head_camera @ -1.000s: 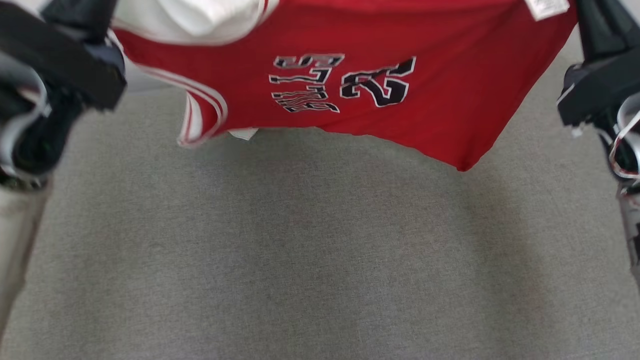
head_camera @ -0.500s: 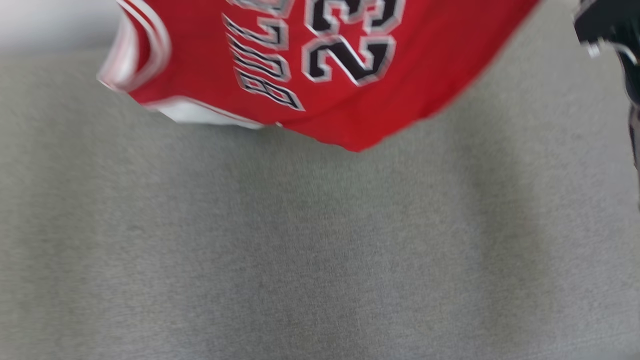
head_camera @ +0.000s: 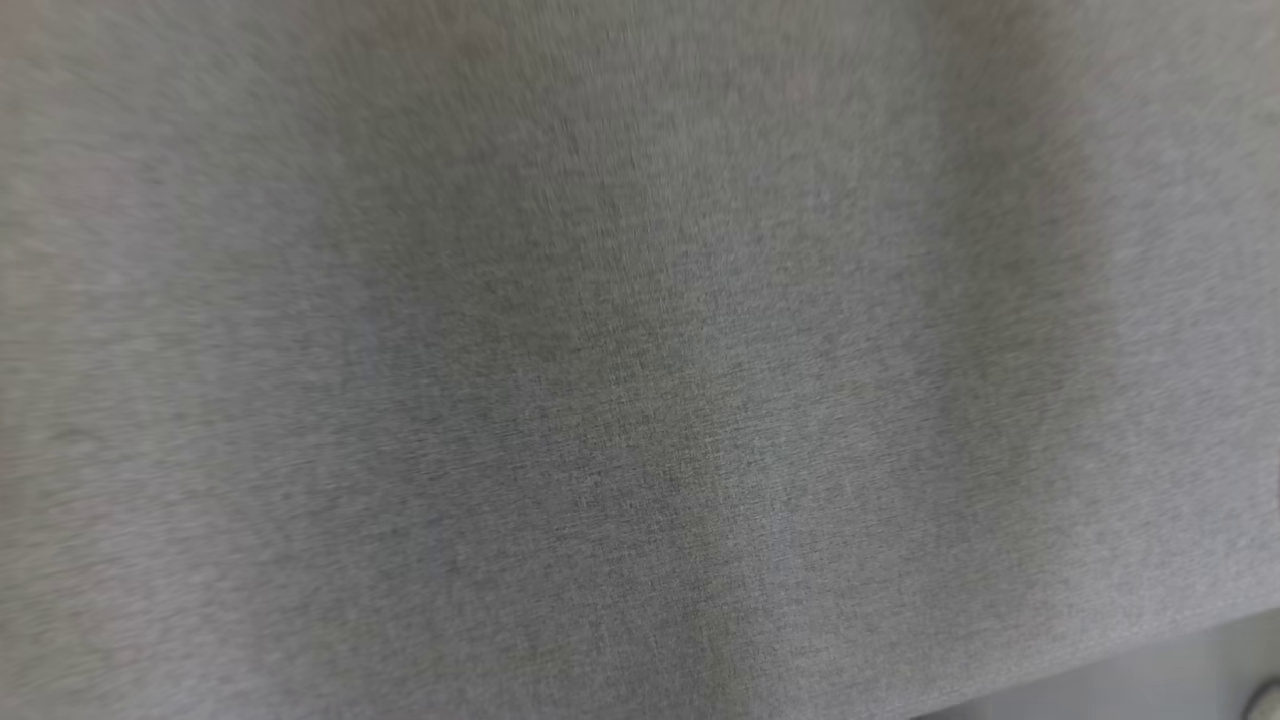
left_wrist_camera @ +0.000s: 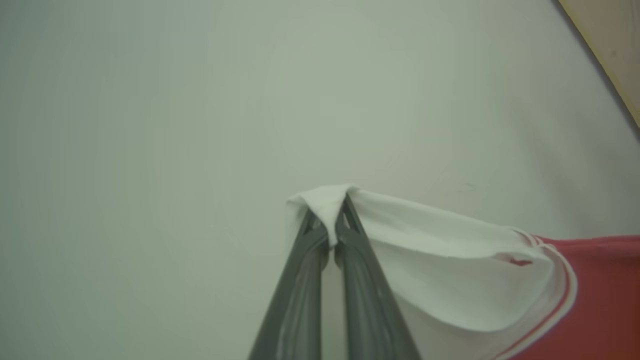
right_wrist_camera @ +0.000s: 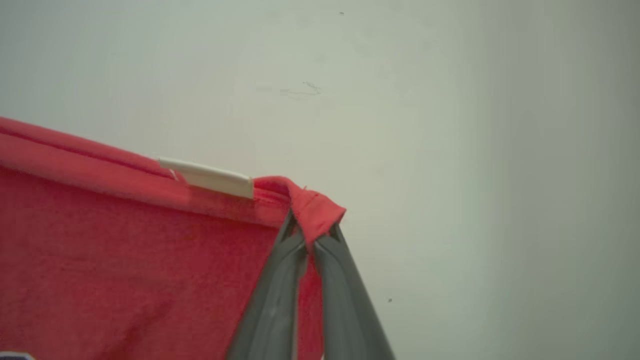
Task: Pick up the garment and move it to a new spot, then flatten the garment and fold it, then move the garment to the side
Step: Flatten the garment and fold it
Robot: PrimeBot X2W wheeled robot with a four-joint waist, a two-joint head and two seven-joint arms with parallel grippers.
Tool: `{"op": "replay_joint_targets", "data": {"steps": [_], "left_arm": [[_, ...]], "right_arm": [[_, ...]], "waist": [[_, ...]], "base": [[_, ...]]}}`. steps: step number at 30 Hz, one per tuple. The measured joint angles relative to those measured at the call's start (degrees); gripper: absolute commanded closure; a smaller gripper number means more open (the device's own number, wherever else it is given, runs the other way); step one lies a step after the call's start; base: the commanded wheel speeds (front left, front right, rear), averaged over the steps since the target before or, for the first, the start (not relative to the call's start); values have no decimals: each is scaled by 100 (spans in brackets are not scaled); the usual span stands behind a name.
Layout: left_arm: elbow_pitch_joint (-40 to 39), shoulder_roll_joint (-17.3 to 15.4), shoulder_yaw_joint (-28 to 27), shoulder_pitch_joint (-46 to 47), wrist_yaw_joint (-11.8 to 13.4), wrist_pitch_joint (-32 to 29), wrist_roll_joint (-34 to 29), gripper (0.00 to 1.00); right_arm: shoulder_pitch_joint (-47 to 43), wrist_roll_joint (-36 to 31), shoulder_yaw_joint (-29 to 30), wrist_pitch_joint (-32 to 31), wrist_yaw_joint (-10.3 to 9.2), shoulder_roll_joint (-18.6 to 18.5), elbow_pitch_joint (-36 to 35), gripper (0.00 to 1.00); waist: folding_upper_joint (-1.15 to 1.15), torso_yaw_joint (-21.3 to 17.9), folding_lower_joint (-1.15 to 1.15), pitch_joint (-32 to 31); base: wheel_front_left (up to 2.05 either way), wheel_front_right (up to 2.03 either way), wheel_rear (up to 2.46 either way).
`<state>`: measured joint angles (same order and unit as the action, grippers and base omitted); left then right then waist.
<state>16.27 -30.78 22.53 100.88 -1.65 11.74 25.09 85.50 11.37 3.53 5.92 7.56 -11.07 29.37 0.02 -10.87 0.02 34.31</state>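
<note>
Garment (right_wrist_camera: 125,250) | left hand (left_wrist_camera: 328,212) clamps white edge | right hand (right_wrist_camera: 311,226), likely hem corner

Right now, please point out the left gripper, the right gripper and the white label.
left gripper (left_wrist_camera: 328,220): left wrist view, between its fingertips.
right gripper (right_wrist_camera: 311,225): right wrist view, between its fingertips.
white label (right_wrist_camera: 207,177): right wrist view, middle of the strip.
</note>
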Motion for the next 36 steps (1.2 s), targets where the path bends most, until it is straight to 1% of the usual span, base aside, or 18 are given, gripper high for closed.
{"op": "replay_joint_targets", "data": {"steps": [3, 6, 8, 11, 14, 16, 18, 19, 21, 22, 24, 26, 28, 30, 33, 36], "left_arm": [[-27, 78, 98, 293, -99, 149, -138, 100], [24, 205, 151, 153, -199, 246, -87, 100], [98, 255, 196, -191, -246, 274, -34, 100], [38, 322, 109, -705, -298, 314, 157, 100], [-163, 355, -8, -1268, -348, 322, 349, 100], [-357, 408, -207, -1624, -369, 324, 581, 100], [-545, 431, -309, -2097, -391, 332, 740, 100], [-653, 466, -353, -2662, -398, 330, 1004, 100], [-771, 485, -412, -3283, -393, 314, 1265, 100], [-846, 476, -428, -3619, -391, 260, 1430, 100], [-1066, 450, -392, -4287, -337, 181, 1537, 100], [-1284, 455, -377, -4963, -220, 92, 1766, 100], [-1533, 475, -359, -5643, -87, 26, 1974, 100], [-1758, 552, -371, -6322, 90, 23, 2184, 100], [-1984, 689, -254, -7304, 269, -105, 2528, 100], [-2143, 840, -85, -8205, 343, -260, 2915, 100]], "right_arm": [[248, -415, 131, 487, 0, -11, 18, 100], [230, -681, 242, 726, 0, -51, 113, 100], [109, -815, 243, 809, 0, -43, 193, 100], [-232, -1034, 85, 859, 0, -45, 342, 100], [-522, -1113, -48, 882, 0, -120, 396, 100], [-734, -1114, -181, 900, 0, -211, 353, 100], [-1032, -1092, -315, 900, 0, -308, 346, 100], [-1338, -987, -434, 888, 0, -414, 376, 100], [-1637, -769, -545, 777, 0, -469, 464, 100], [-1811, -631, -662, 646, 0, -479, 501, 100], [-2222, -241, -921, 339, 0, -453, 488, 100], [-2634, 89, -1134, 68, 0, -476, 393, 100], [-2981, 402, -1228, -153, 0, -550, 249, 100], [-3317, 575, -1276, -343, 0, -646, 100, 100], [-3907, 679, -1238, -598, 0, -691, -79, 100], [-4474, 670, -1144, -909, 0, -732, -231, 100]], "waist": [[-1, -67, -1, 375], [0, -109, 0, 725], [0, -115, 0, 933], [0, -92, 0, 1165], [0, -3, 0, 1240], [0, 45, -1, 1216], [-1, 81, -1, 1142], [-1, 117, -2, 1030], [0, 153, -1, 876], [-1, 171, -2, 782], [-2, 213, -3, 577], [-2, 269, -3, 342], [-2, 330, -3, 92], [-3, 388, -4, -159], [-3, 469, -4, -529], [-3, 548, -4, -898]], "base": [[0, 0, 0], [0, 0, 0], [0, 0, 0], [0, 0, 0], [0, 0, 0], [0, 0, 0], [0, 0, 0], [0, 0, 0], [0, 0, 0], [0, 0, 0], [0, 0, 0], [0, 0, 0], [0, 0, 0], [0, 0, 0], [0, 0, 0], [0, 0, 0]]}}
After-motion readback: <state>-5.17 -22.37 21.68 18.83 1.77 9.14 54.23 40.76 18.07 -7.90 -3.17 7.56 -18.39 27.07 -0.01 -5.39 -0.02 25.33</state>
